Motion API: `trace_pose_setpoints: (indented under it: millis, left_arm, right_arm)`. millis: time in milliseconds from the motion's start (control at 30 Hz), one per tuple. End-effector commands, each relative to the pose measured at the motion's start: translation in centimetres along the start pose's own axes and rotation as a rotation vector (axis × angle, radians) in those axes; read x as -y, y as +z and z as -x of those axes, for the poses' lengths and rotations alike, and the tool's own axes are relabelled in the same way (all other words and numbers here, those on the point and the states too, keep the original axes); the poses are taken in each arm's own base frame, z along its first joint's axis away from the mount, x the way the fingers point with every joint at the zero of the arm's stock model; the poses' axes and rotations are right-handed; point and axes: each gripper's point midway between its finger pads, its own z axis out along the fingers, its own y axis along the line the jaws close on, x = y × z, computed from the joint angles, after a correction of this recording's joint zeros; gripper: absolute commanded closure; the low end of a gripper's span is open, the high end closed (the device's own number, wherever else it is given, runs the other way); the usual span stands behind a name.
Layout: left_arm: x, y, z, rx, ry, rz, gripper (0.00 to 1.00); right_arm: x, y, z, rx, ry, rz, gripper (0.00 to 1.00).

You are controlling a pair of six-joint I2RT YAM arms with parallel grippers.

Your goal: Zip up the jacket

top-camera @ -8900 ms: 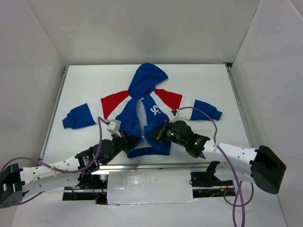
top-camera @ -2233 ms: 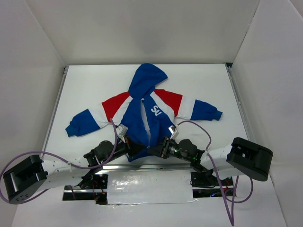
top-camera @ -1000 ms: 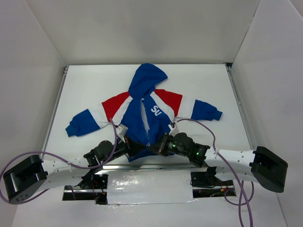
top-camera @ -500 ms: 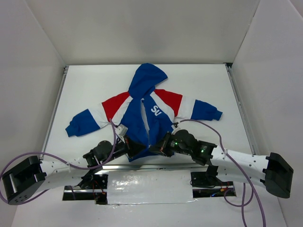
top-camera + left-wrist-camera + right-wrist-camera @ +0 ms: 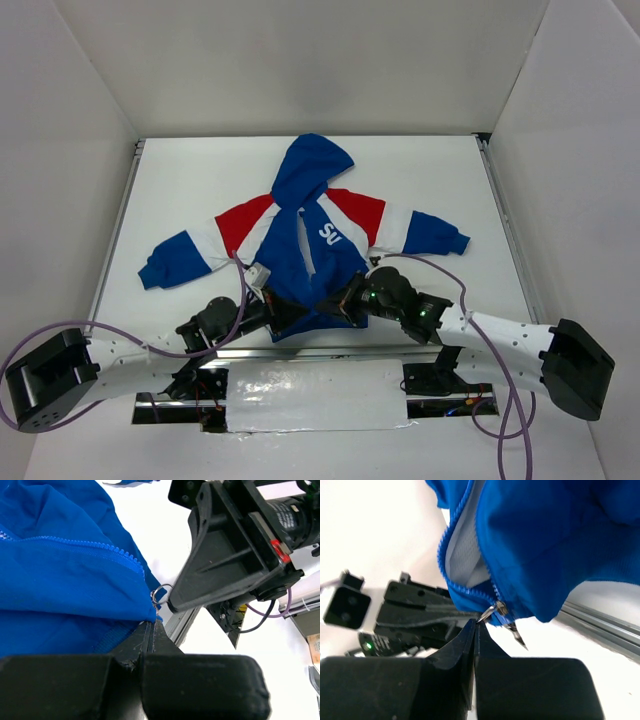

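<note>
The blue jacket (image 5: 305,250) lies flat, hood far and hem at the table's near edge, its front open in a narrow slit up the middle. My left gripper (image 5: 288,315) is shut on the jacket's hem (image 5: 127,617) just left of the zipper's bottom. My right gripper (image 5: 340,303) is shut, with its tips (image 5: 476,623) pinching the metal ring pull (image 5: 487,614) of the zipper slider (image 5: 500,608) at the hem. The ring (image 5: 160,594) and the right gripper's fingers (image 5: 215,575) also show in the left wrist view. The two grippers nearly touch.
A metal rail (image 5: 300,352) runs along the table's near edge right under the hem. White walls enclose the table on three sides. The jacket's sleeves (image 5: 170,260) spread out left and right (image 5: 435,235).
The right arm has swung its forearm and its gripper has turned at the hem. The left gripper and the jacket have barely moved over the last second.
</note>
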Motion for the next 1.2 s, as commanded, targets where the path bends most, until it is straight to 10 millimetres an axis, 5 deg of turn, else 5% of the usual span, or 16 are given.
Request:
trace_pose_setpoints:
  millis: [0,300,567,600,667,700,833,867,1000,1167]
  left_arm:
    - [0.7,0.0,0.0,0.001,0.035,-0.045,1.0]
    - [0.5,0.4,-1.1,-0.047,0.05,-0.053,1.0]
    - [0.2,0.7,-0.9,-0.035,0.03,-0.032,1.0]
    - [0.2,0.7,-0.7,-0.028,0.026,-0.028,1.0]
    - [0.3,1.0,-0.5,-0.032,0.029,-0.025,1.0]
    - [0.4,1.0,-0.3,-0.028,0.033,-0.022,1.0]
    - [0.7,1.0,0.6,-0.004,0.038,-0.019,1.0]
    - [0.8,0.9,0.6,-0.001,0.041,-0.025,1.0]
    - [1.1,0.8,1.0,0.011,0.062,-0.04,1.0]
    - [1.3,0.9,0.9,0.001,0.069,-0.051,1.0]
  right_arm:
    - [-3.1,0.2,2.0,0.063,0.065,0.091,1.0]
    - [-5.2,-1.0,4.3,0.158,0.182,0.166,1.0]
    - [-6.0,0.6,4.9,0.13,-0.065,0.109,1.0]
    - [-5.4,0.8,4.9,0.129,-0.1,0.088,0.96]
    - [-3.6,1.3,4.9,0.128,-0.216,0.06,0.73]
    - [-1.2,1.4,4.7,0.112,-0.254,0.033,0.7]
    - [-0.2,-0.6,0.4,-0.063,-0.491,0.315,0.45]
    - [0.6,-0.8,-0.1,-0.088,-0.503,0.319,0.25]
    - [3.2,-0.5,-0.2,-0.108,-0.542,0.257,0.37]
    - [2.4,-0.4,0.2,-0.083,-0.636,0.269,0.36]
